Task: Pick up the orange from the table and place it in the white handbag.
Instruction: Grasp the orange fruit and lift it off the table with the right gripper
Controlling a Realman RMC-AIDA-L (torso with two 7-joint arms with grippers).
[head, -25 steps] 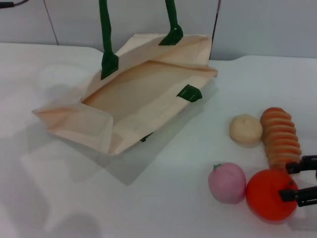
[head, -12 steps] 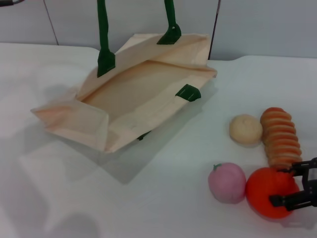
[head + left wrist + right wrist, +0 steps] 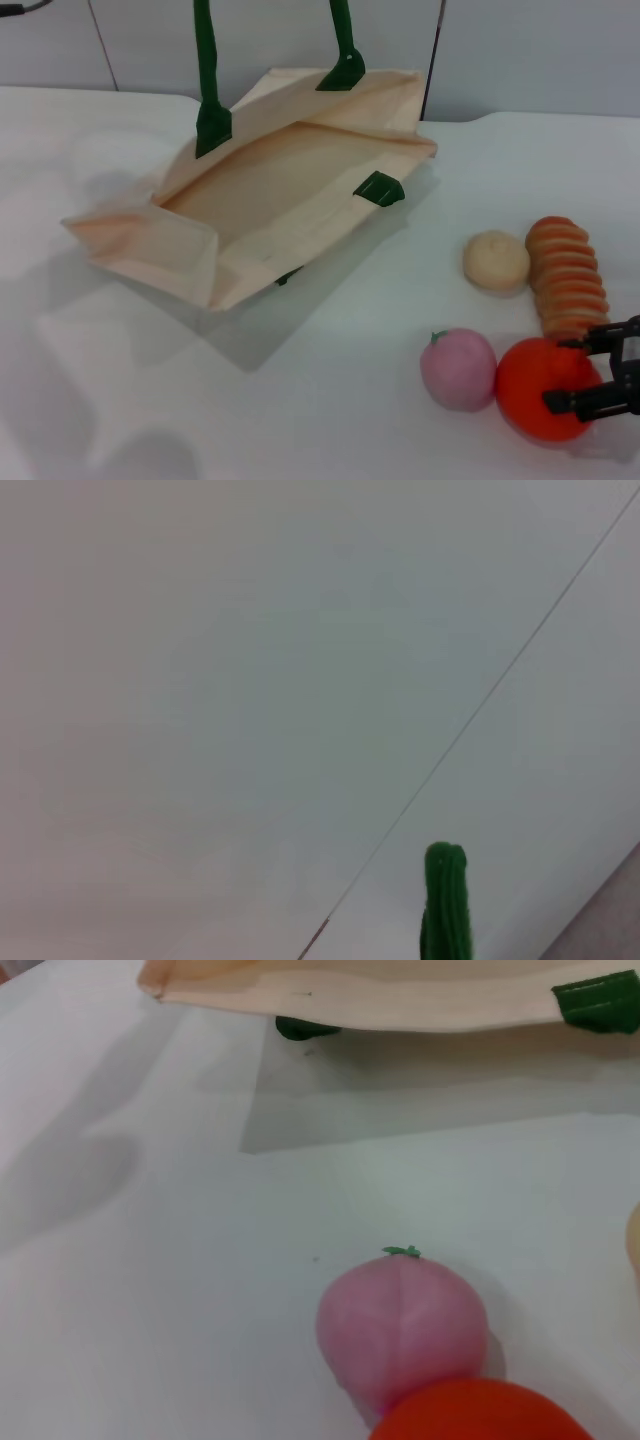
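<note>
The orange (image 3: pixel 532 388) lies on the table (image 3: pixel 330 410) at the near right, touching a pink fruit on its left. My right gripper (image 3: pixel 562 375) reaches in from the right edge, open, its two black fingers straddling the orange's right side. In the right wrist view only the orange's top (image 3: pixel 480 1415) shows. The white handbag (image 3: pixel 290 190) lies at the back centre with its mouth open, and its green handles (image 3: pixel 205 70) are pulled upward out of the picture. One handle (image 3: pixel 445 900) shows in the left wrist view against a wall. My left gripper is out of view.
The pink fruit (image 3: pixel 458 368) sits between the orange and the bag; it also fills the middle of the right wrist view (image 3: pixel 402 1325). A ridged orange loaf (image 3: pixel 567 275) and a cream bun (image 3: pixel 496 261) lie just behind the orange. Bare tabletop spreads to the left.
My right gripper slid leftward and lower, so its fingers now lie over the orange's right side. The bag shifted slightly to the left. The orange stays where it was.
</note>
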